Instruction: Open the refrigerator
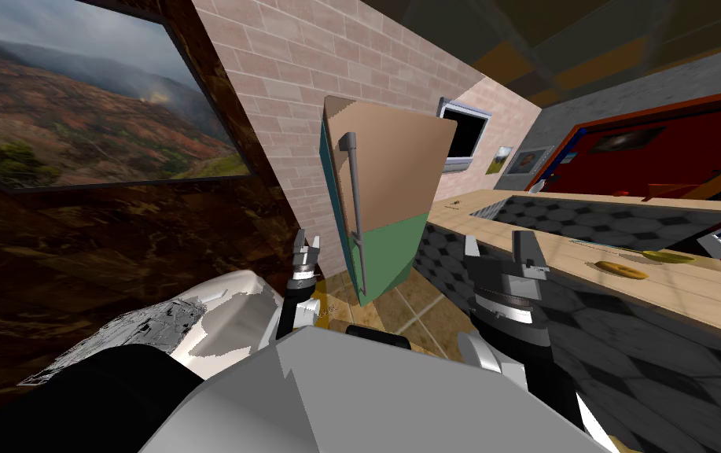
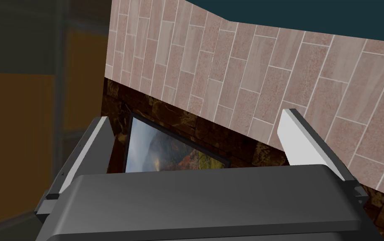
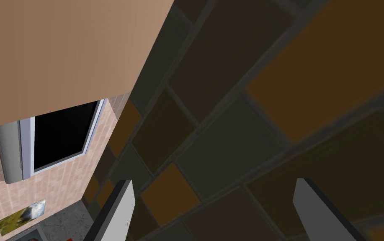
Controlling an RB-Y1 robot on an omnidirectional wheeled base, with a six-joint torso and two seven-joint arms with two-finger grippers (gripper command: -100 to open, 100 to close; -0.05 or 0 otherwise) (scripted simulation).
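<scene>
Brick wall (image 1: pixel 272 79) backs the refrigerator (image 1: pixel 386 181) (tan over green, grey handle (image 1: pixel 354 204)); left gripper (image 1: pixel 308 244) and right gripper (image 1: pixel 496 252) gape empty.

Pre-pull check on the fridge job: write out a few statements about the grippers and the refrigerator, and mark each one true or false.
1. The left gripper is open and holds nothing. True.
2. The right gripper is shut on the refrigerator handle. False: it is open and well apart from the handle.
3. The refrigerator's upper door is tan and its lower door is green. True.
4. The upper door hangs wide open. False: both doors look shut against the body.
</scene>
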